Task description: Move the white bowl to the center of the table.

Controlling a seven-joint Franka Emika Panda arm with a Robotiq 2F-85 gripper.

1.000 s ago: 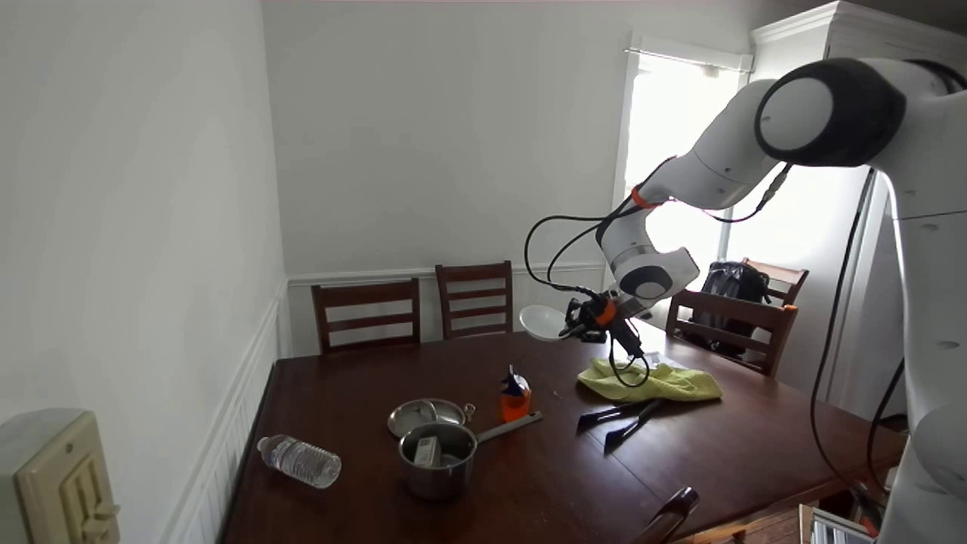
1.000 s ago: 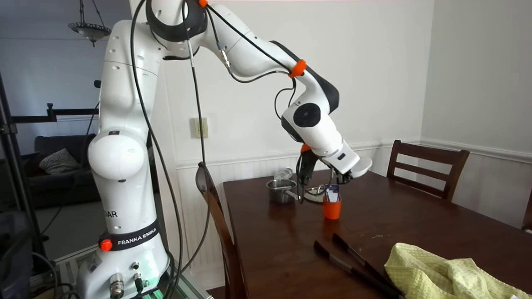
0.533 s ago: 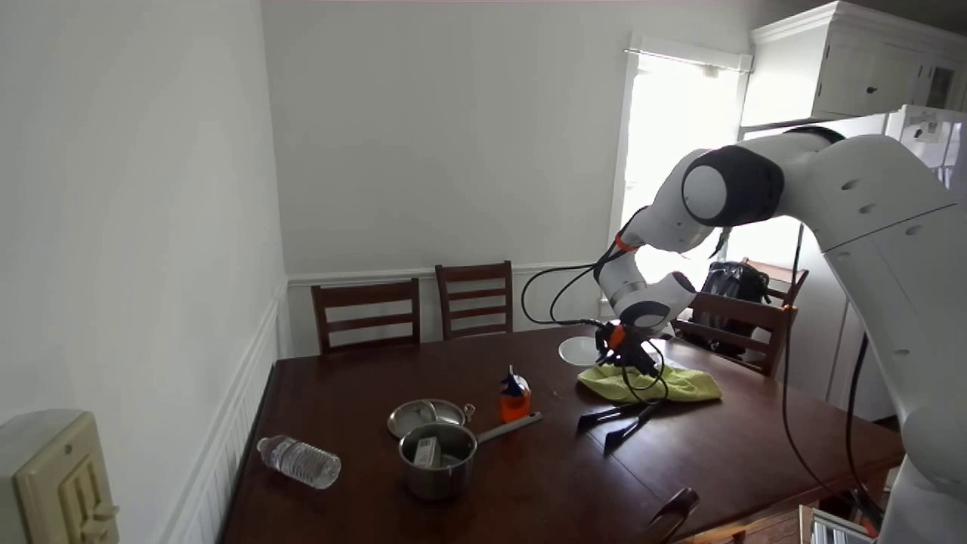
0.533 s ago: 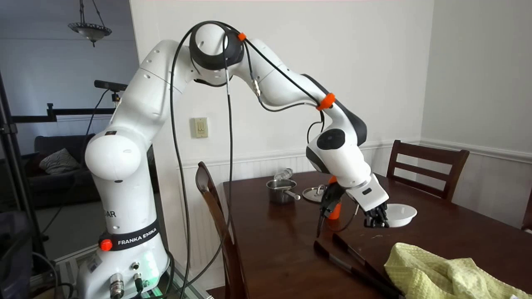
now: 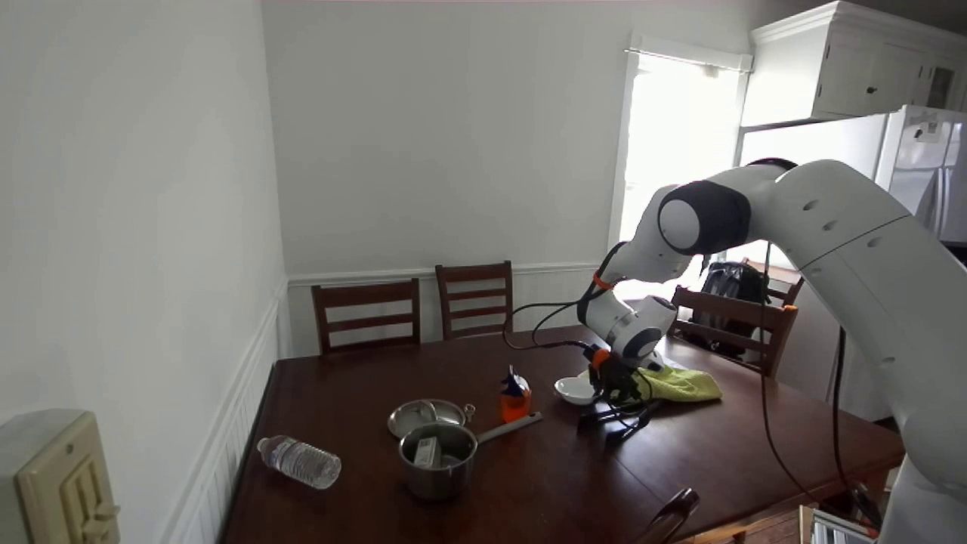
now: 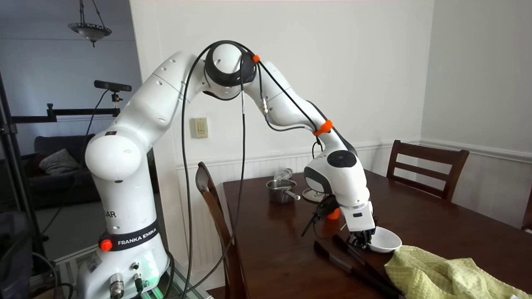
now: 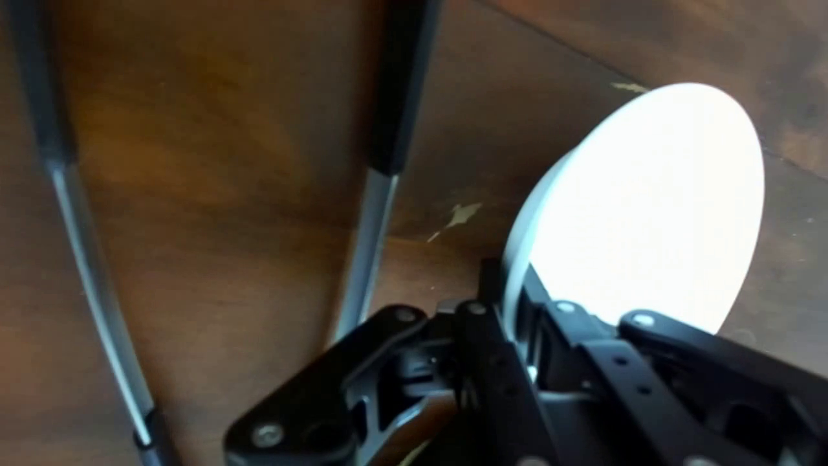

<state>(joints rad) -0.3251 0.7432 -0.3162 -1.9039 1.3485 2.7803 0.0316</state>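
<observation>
You have the tool (image 7: 514, 285) narrow on the rim of the white bowl (image 7: 653, 207): in the wrist view 1 finger is inside the wall and 1 outside, the edge pinched between them. The bowl sits to the side of the tool, between the orange cup (image 5: 516, 408) and the yellow towel (image 6: 440, 270), low at the table (image 6: 282, 249); you can't tell whether its base touches the wood. A black-handled utensil (image 7: 401, 84) lies near the fingers, on the side away from the bowl.

Expect something light and stiff. You can't read the material: if it's ceramic, a hard landing could chip it, so go down gently; plastic may flex a little under a tight squeeze. The smooth-looking wall may be slippery, and with the hold at 1 edge the far side could droop or swivel between the pads. That rim is a good place to take it, thin enough for a pad on each face. Squeeze firmly, let the base settle flat, then spread the fingers.
</observation>
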